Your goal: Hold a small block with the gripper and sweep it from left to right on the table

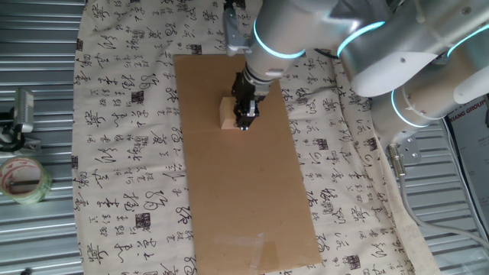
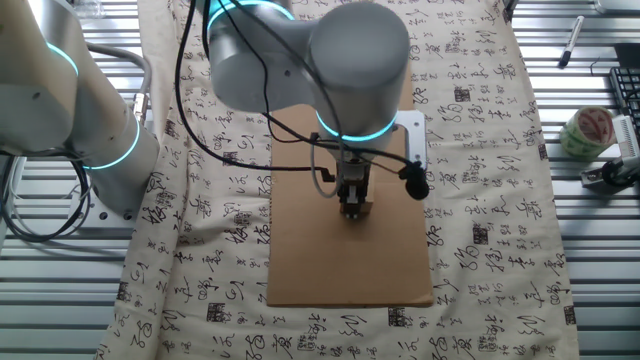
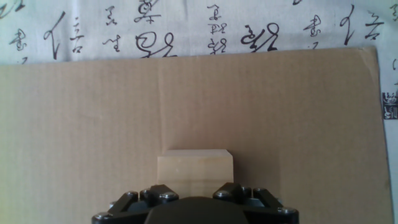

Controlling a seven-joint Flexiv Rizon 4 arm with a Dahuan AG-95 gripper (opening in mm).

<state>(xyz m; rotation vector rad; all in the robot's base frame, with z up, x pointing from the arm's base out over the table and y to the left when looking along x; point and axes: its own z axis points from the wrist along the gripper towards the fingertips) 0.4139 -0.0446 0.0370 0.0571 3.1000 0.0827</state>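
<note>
Looking down the hand view, I saw my tool (image 3: 194, 200) clamped on the small block (image 3: 194, 167), pressed flat to the cardboard sheet (image 3: 93, 124) on the bench (image 1: 114, 114) so it could slide sideways.

Robotics lab test bench

The silver-grey robot arm (image 2: 340, 70) with glowing cyan rings stood over a table (image 1: 46, 229) of ribbed grey metal, draped in calligraphy-printed cloth (image 1: 130, 114) under a cardboard sheet (image 1: 244, 183). A tape roll (image 1: 23, 179), a marker pen (image 2: 568, 44) and a keyboard edge (image 2: 626, 95) lay at the margins.
</note>
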